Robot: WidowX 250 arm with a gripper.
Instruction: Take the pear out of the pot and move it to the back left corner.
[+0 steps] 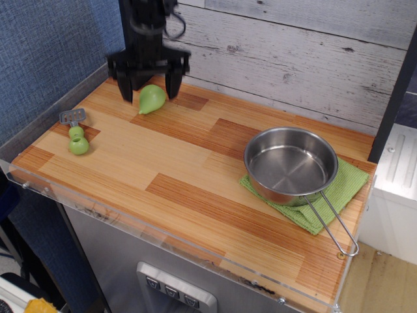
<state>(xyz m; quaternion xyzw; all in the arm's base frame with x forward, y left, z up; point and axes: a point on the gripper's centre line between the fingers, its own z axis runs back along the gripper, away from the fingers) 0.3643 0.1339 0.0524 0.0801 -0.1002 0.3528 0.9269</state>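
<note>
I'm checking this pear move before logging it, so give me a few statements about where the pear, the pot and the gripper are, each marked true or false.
1. The pear lies on the wooden tabletop near the back left corner. True.
2. The pot holds the pear. False: the pot is empty.
3. The gripper is shut on the pear. False: its fingers are spread open, raised above the pear, one on each side.
4. The pot sits on a green cloth at the right side of the table. True.
5. The small green two-ball toy touches the pear. False: it lies apart, near the left edge.
</note>
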